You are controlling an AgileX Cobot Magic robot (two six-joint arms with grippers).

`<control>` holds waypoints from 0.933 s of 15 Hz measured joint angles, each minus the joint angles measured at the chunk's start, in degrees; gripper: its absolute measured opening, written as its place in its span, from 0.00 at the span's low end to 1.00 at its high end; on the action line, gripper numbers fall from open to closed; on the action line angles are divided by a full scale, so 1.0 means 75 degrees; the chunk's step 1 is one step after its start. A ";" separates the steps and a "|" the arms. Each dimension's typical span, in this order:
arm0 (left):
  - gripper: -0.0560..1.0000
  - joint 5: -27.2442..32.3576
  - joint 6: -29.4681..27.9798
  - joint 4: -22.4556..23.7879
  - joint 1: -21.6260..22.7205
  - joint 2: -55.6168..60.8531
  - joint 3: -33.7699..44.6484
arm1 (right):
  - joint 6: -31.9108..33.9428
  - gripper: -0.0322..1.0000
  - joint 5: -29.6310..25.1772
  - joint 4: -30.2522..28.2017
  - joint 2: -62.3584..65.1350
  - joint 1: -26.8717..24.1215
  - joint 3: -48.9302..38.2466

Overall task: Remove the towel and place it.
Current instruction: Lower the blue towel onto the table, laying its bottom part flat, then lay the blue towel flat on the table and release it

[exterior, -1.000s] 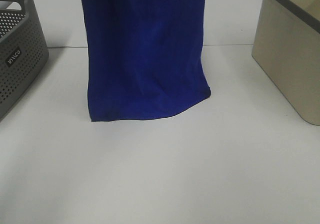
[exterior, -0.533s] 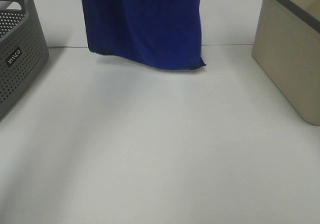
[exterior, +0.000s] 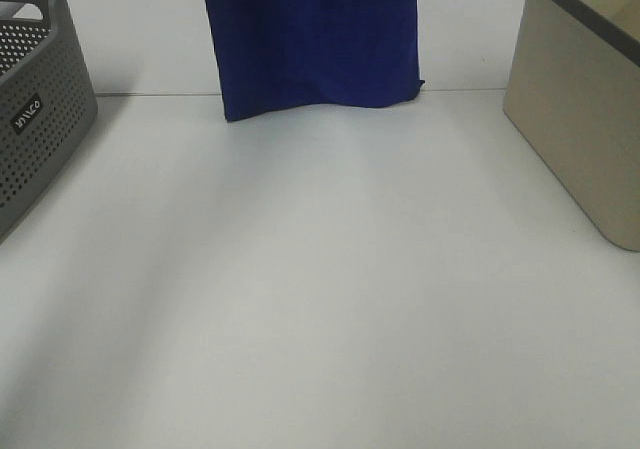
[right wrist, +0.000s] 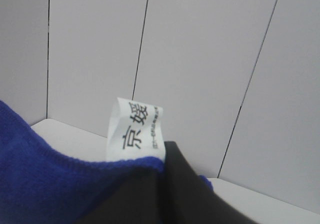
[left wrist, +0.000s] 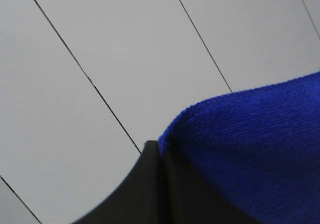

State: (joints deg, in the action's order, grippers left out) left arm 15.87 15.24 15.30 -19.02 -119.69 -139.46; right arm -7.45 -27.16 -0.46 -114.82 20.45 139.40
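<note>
Exterior view: the towel runs off the upper edge, so I cannot see its top or what holds it. The grey basket is cropped at the left, and the beige bin at the right and top.

Left wrist view: I get only the dark finger ends of the left pincer; the frame cuts off the rest, and most of the towel.

Right wrist view: the right pincer is cropped likewise. The smaller print on the label is too fine for me to read.

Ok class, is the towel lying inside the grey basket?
No, the towel hangs between the two baskets, well apart from the grey basket at the left edge.
</note>
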 joint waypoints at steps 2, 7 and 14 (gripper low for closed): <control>0.05 0.0596 0.0275 -0.0130 -0.0053 0.0000 0.0000 | 0.0000 0.05 -0.0260 0.0061 0.0000 0.0000 0.0000; 0.05 0.2490 0.1765 -0.1421 -0.0076 0.0000 -0.0076 | 0.0000 0.05 -0.1383 0.0061 0.0053 0.0000 0.0000; 0.05 0.7135 0.2101 -0.2131 -0.0076 0.0451 -0.0634 | 0.0000 0.05 -0.5562 0.0321 0.0634 0.0000 0.0000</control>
State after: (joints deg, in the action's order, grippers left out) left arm 69.39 31.00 -0.69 -19.60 -116.31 -144.21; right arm -7.45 -68.87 1.95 -110.07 20.45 139.40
